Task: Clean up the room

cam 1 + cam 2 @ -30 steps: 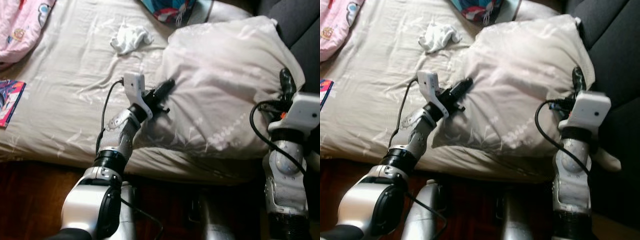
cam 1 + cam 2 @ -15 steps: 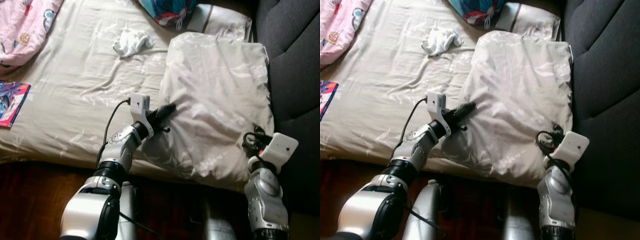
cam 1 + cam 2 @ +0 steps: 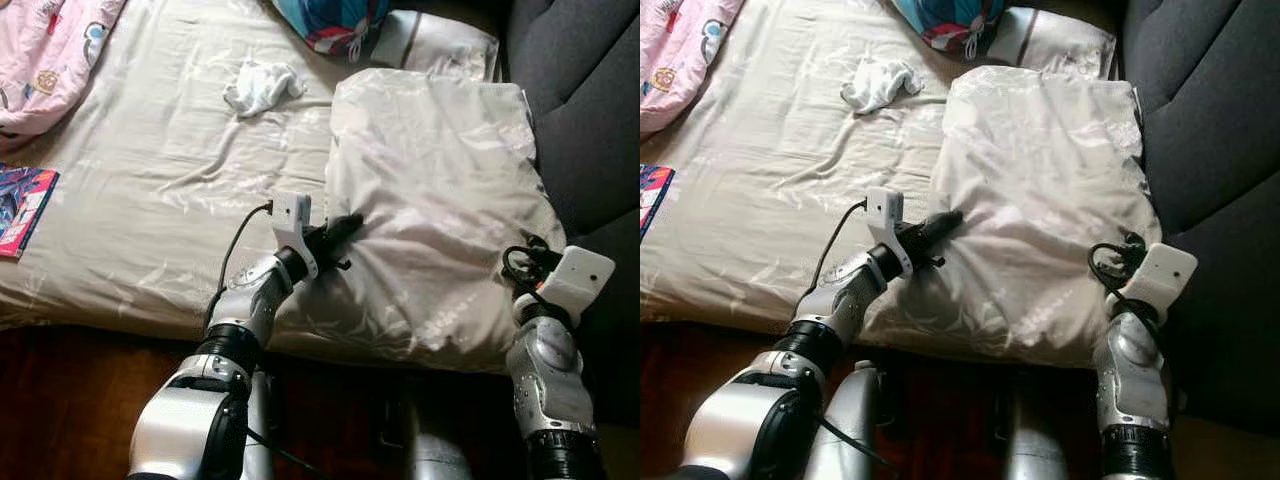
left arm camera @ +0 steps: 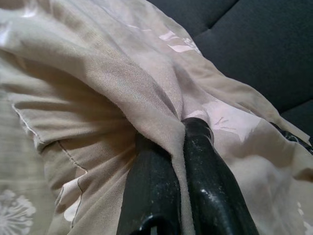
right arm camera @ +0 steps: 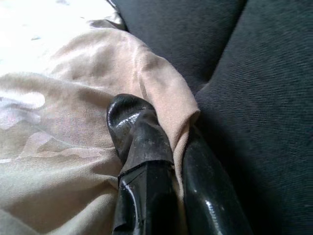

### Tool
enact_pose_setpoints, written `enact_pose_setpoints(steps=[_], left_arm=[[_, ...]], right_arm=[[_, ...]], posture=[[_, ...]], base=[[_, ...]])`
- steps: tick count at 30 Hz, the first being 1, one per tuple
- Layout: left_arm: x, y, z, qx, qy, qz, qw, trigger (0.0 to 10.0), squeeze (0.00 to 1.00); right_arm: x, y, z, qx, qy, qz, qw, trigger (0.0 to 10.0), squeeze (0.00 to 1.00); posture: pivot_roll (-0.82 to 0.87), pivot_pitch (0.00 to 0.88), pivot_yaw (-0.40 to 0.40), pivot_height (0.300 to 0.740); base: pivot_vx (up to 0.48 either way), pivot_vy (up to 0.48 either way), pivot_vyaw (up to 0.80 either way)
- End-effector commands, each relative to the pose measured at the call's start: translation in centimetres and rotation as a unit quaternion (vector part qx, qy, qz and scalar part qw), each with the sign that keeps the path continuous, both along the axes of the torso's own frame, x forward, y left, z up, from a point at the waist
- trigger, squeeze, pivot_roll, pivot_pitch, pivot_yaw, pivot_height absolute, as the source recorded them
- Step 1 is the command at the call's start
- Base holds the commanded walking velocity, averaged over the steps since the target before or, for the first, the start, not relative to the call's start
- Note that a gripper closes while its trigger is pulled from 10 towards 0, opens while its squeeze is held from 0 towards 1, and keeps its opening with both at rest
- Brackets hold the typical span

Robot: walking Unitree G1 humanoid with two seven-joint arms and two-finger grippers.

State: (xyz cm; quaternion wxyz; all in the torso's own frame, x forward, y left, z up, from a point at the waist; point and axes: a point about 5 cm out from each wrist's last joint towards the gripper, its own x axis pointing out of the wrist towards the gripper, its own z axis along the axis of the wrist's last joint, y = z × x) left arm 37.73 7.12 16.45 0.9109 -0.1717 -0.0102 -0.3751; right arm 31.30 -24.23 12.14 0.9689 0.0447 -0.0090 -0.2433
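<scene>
A large beige pillow (image 3: 440, 190) with a pale leaf print lies on the bed's right side, against a dark grey headboard (image 3: 590, 90). My left gripper (image 3: 338, 228) is shut on a fold of the pillow's left edge; the cloth is pinched between the black fingers (image 4: 195, 161). At the pillow's near right corner my right gripper (image 5: 161, 142) is shut on the cloth too, next to the headboard. A crumpled white cloth (image 3: 262, 83) lies on the sheet farther up the bed.
A pink blanket (image 3: 50, 50) covers the bed's far left corner. A colourful book (image 3: 22, 205) lies at the left edge. A blue patterned cushion (image 3: 335, 22) and a second small pillow (image 3: 445, 45) sit at the head. Dark wooden floor (image 3: 70, 400) runs below the mattress.
The pillow has come down from its raised position and now lies flatter on the bed. Both grippers have kept their hold and lowered; the right arm has dropped to the near right corner.
</scene>
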Motion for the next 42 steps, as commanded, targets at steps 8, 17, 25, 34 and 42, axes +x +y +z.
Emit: enact_pose_setpoints(steps=[8,17,25,34,42], left_arm=[[-0.1,3.2,-0.1,-0.015,-0.011,0.043,0.999,10.0,1.0],[-0.1,3.3,0.2,-0.025,-0.015,0.034,0.999,10.0,1.0],[-0.2,5.5,0.0,0.009,-0.043,0.138,0.99,10.0,0.41],[-2.0,10.8,-3.1,0.11,-0.039,0.305,0.945,10.0,0.0],[-4.5,14.7,-5.3,0.16,-0.032,0.408,0.898,10.0,0.0]], right_arm=[[-1.8,-3.7,1.0,-0.066,-0.022,-0.085,0.994,10.0,1.0],[-1.2,-2.7,3.1,-0.109,-0.075,-0.067,0.989,10.0,1.0],[0.0,2.5,2.8,-0.09,-0.101,0.14,0.981,10.0,0.0],[-1.1,5.4,-1.3,-0.051,-0.04,0.222,0.973,10.0,0.0],[-1.2,5.4,-3.2,-0.016,-0.019,0.23,0.973,10.0,0.0]], posture=[[-0.13,0.393,0.027,0.662],[-0.13,0.384,0.025,0.662],[-0.13,0.346,0.023,0.662],[-0.12,0.295,0.021,0.662],[-0.09,0.253,0.01,0.675]], base=[[0.0,0.0,0.0],[0.0,0.0,0.0],[0.0,0.0,0.0],[0.0,0.0,0.0],[0.0,0.0,0.0]])
